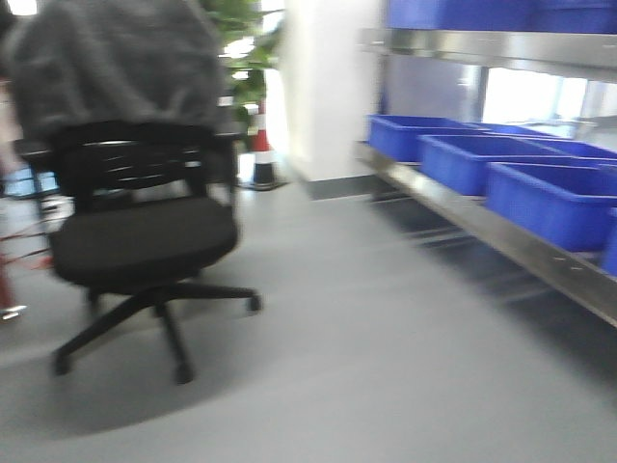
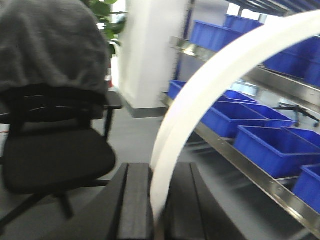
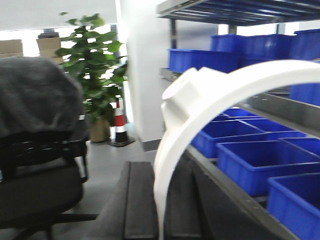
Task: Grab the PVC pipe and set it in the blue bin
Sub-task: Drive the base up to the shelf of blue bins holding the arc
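Observation:
In the left wrist view a white PVC pipe (image 2: 210, 75) rises from between the black jaws and curves up to the right; my left gripper (image 2: 159, 172) is shut on its lower end. The right wrist view shows a similar white arc of PVC pipe (image 3: 200, 95) with a flattened end, and my right gripper (image 3: 162, 170) is shut on it low down. I cannot tell whether these are one piece or two. Blue bins (image 1: 549, 198) stand in a row on the low metal shelf to the right; a blue bin (image 2: 272, 147) and another (image 3: 250, 165) show past the arcs. Neither gripper appears in the front view.
A black office chair (image 1: 145, 241) draped with grey cloth stands on the grey floor at left. The metal shelf rail (image 1: 482, 227) runs along the right. A white pillar (image 1: 328, 87), a traffic cone (image 1: 262, 145) and a potted plant (image 3: 97, 55) are farther back.

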Available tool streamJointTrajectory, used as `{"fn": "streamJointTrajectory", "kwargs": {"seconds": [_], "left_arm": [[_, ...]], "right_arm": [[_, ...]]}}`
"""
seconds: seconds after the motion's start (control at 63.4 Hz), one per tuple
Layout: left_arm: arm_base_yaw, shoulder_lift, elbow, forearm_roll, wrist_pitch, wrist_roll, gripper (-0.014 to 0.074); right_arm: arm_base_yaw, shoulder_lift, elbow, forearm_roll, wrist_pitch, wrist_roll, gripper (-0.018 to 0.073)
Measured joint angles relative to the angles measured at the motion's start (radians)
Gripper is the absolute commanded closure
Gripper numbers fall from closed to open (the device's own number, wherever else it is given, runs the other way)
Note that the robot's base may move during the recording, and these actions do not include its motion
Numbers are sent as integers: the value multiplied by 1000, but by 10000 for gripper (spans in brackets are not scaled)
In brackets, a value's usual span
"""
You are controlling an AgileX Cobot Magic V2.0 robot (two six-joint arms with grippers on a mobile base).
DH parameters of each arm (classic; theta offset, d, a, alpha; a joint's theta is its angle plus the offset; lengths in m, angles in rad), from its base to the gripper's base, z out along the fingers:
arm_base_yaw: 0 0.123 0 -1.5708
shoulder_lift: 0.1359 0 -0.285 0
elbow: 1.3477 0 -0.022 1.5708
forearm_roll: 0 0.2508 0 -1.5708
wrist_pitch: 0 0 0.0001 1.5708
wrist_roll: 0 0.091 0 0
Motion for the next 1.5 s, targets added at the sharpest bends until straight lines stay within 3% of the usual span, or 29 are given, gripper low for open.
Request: {"fn": "streamJointTrajectory", "kwargs": {"seconds": [1.499], "left_arm": [[0, 0, 0, 0, -2, 0, 707]], "right_arm": [[0, 0, 0, 0, 0, 0, 728]]}}
